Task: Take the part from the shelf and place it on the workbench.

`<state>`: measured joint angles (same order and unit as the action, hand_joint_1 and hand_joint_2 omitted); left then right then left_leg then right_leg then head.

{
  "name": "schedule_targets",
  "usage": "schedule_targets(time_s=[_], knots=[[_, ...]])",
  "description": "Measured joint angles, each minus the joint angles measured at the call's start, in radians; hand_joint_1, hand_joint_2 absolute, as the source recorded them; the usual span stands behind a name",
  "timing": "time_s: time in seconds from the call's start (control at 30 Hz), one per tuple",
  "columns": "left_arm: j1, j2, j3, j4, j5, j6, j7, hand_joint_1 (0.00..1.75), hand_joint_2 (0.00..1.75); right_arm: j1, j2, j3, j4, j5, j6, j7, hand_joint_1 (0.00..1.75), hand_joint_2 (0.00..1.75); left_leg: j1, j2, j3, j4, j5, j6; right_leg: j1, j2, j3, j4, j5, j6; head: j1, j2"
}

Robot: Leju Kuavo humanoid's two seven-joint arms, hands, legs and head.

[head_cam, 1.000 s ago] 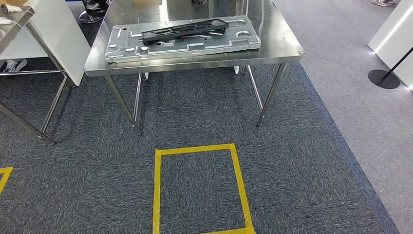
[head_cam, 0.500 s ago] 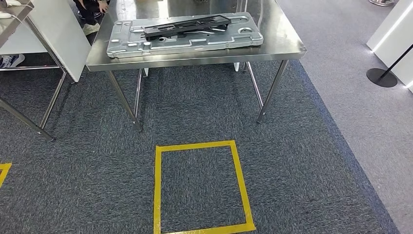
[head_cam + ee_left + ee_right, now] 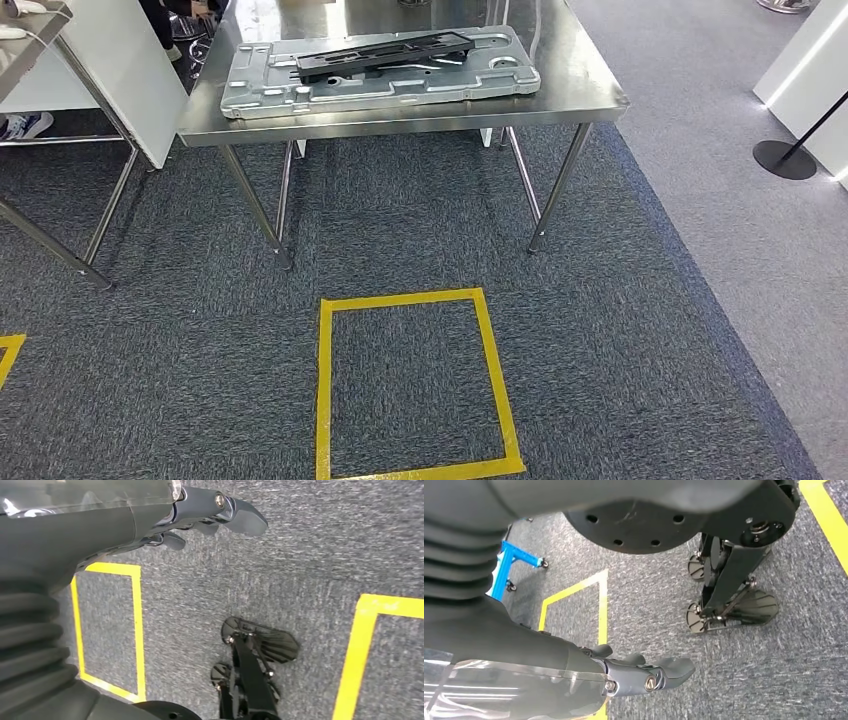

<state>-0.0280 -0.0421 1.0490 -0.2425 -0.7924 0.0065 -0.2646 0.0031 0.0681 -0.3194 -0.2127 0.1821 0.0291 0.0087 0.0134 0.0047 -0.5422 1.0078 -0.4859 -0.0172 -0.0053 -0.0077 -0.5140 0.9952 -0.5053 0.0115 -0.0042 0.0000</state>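
Nothing on the workbench has moved in the last half second, and the camera has stopped sliding, so the yellow tape square (image 3: 415, 385) on the carpet (image 3: 620, 330) sits in the same spot. Down low, the left hand (image 3: 200, 517) and the right hand (image 3: 644, 672) hang over the carpet with fingers loosely apart and nothing in them. Far from both hands, the black part (image 3: 385, 55) lies flat on the big silver metal plate (image 3: 250, 85) on top of the steel workbench (image 3: 570, 95).
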Motion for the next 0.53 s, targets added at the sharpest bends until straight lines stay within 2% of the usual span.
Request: schedule_targets(time_s=[0.33,0.47,0.53], knots=[[0.046,0.01,-0.282,-0.032,0.222,0.0,0.073,0.0,0.0,0.035,-0.015,0.081,-0.043,-0.05,-0.007,-0.002,0.0,0.0,0.0,0.0,0.0,0.0,0.0,0.0,0.0,0.0,0.0,0.0,0.0,0.0,0.0,0.0],[0.065,0.014,-0.392,-0.047,0.309,0.0,0.102,0.0,0.0,0.049,-0.02,0.113,-0.061,-0.07,-0.013,-0.002,0.0,1.75,0.0,0.0,0.0,0.0,0.0,0.0,0.0,0.0,0.0,0.0,0.0,0.0,0.0,0.0],[0.072,0.015,-0.434,-0.052,0.343,0.0,0.113,0.0,0.0,0.054,-0.022,0.125,-0.068,-0.078,-0.013,-0.002,0.0,1.75,0.0,0.0,0.0,0.0,0.0,0.0,0.0,0.0,0.0,0.0,0.0,0.0,0.0,0.0]])
